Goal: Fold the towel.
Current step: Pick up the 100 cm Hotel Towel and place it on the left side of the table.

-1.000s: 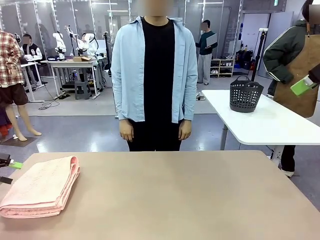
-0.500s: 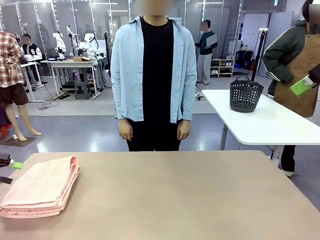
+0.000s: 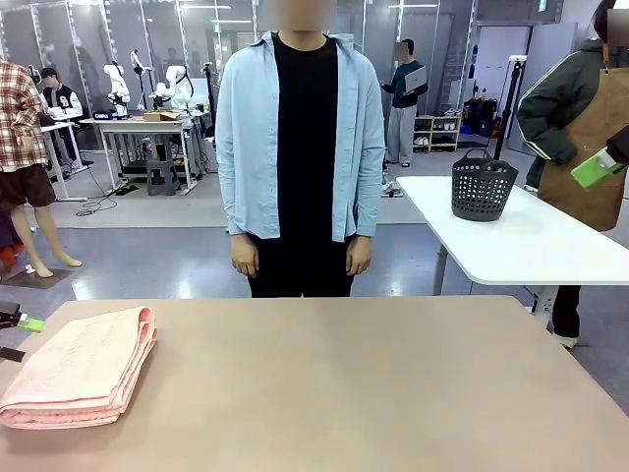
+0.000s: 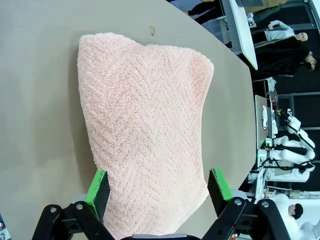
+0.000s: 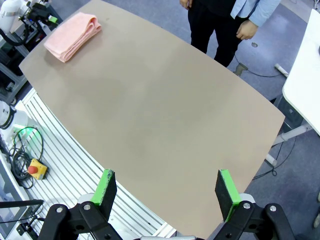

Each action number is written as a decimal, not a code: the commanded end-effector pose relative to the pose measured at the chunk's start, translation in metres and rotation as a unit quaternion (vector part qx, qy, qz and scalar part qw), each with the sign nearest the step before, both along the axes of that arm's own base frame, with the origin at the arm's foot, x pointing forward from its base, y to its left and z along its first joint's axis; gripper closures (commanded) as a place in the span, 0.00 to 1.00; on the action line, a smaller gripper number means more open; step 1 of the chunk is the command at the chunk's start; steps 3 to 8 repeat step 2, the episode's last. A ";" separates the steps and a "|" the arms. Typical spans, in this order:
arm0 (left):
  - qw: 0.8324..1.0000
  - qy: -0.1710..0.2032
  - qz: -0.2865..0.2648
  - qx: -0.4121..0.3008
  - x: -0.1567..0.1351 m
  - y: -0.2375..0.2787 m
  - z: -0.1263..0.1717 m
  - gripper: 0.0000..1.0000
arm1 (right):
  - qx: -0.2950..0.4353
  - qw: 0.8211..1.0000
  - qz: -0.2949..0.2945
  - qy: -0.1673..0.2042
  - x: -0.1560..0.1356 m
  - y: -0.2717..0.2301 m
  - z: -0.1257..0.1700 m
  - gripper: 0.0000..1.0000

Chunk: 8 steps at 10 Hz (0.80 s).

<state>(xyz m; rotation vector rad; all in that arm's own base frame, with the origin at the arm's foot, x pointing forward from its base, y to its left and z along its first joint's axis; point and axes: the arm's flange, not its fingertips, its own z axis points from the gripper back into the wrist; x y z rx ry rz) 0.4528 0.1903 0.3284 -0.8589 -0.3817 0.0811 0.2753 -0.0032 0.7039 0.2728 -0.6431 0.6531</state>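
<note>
now the towel [image 3: 81, 366] lies folded into a thick, layered rectangle at the left end of the tabletop [image 3: 373, 383], close to the far left corner, with its stacked fold edges showing along the side that faces the middle of the table. in the left wrist view the towel [image 4: 145, 130] stretches away from the camera, its zigzag weave plain to see, and the left gripper [image 4: 159, 184] hangs over its near end with the jaws spread wide, one green pad on each side of the cloth's width; whether the pads touch the cloth i cannot tell. in the front view a bit of green pad of the left gripper [image 3: 29, 324] shows at the left edge of the tabletop, just beside the towel's far corner.

the right gripper [image 5: 167, 192] sits high above the table's near edge, jaws spread wide and holding nothing, looking down on bare tabletop [image 5: 150, 115]; from there the towel [image 5: 73, 35] is a small pink stack at the far corner of the table.

a person [image 3: 300, 147] in a light blue shirt over a black top stands at the far edge, arms hanging, hands [image 3: 245, 259] at the sides and well apart from the towel. behind, a dark basket [image 3: 484, 186] stands on a white table [image 3: 531, 246].
</note>
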 end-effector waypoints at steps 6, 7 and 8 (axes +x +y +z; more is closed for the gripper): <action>1.000 -0.001 0.000 0.002 0.003 0.002 0.000 0.00 | 0.000 1.000 -0.009 0.003 0.000 0.002 -0.001 0.00; 1.000 -0.001 0.000 0.002 0.003 0.002 0.000 0.00 | 0.000 1.000 -0.009 0.003 0.000 0.002 -0.001 0.00; 1.000 -0.001 0.000 0.002 0.003 0.002 0.000 0.00 | 0.000 1.000 -0.009 0.003 0.000 0.002 -0.001 0.00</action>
